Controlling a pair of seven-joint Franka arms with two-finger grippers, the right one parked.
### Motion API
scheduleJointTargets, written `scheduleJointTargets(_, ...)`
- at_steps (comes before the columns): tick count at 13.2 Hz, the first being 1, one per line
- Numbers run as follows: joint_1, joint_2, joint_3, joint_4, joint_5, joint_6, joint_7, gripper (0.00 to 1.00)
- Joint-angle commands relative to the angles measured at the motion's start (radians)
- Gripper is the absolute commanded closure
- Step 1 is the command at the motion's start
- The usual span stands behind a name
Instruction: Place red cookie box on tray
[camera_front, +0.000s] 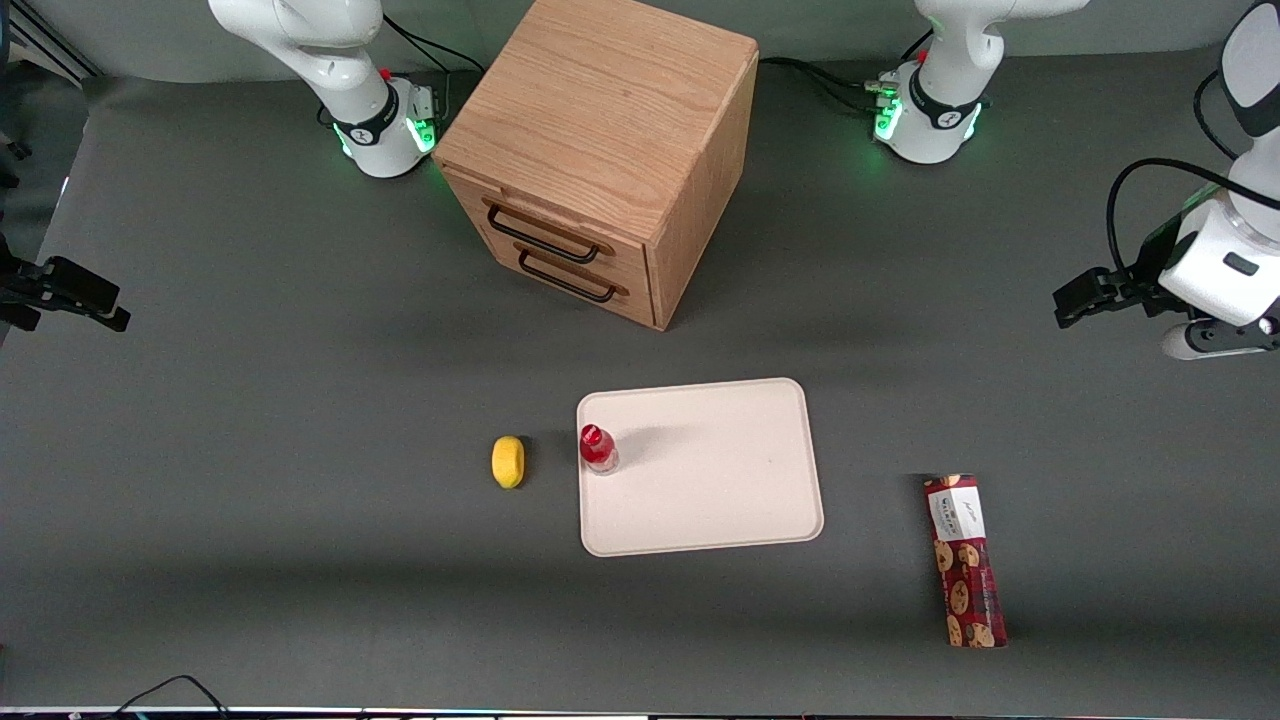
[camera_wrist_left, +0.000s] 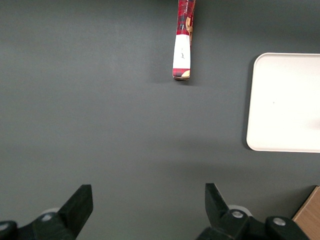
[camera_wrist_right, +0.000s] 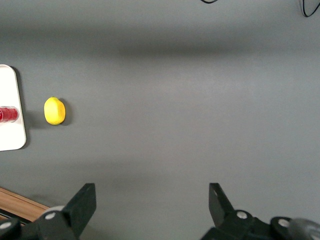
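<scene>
Our gripper (camera_wrist_left: 148, 210) is hovering with fingers spread wide, holding nothing, at the working arm's end of the table. We are seeing the box (camera_front: 964, 560) lying flat, well apart from the tray (camera_front: 720, 500).

White arm, black cable, black pincer (camera_front: 1075, 300) with wedge-shaped fingers (camera_wrist_left: 80, 202).

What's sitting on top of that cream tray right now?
Only a small red-capped bottle stands on the tray, near one edge. The red cookie box lies apart on the table; the open tool hovers away.
</scene>
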Motion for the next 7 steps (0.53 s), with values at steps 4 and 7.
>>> scheduleJointTargets(4, -0.008, 0.015, 0.004, 0.035, -0.001, -0.025, 0.013, 0.0)
scheduleJointTargets(7, -0.008, 0.015, 0.006, 0.033, -0.001, -0.027, 0.015, 0.0)
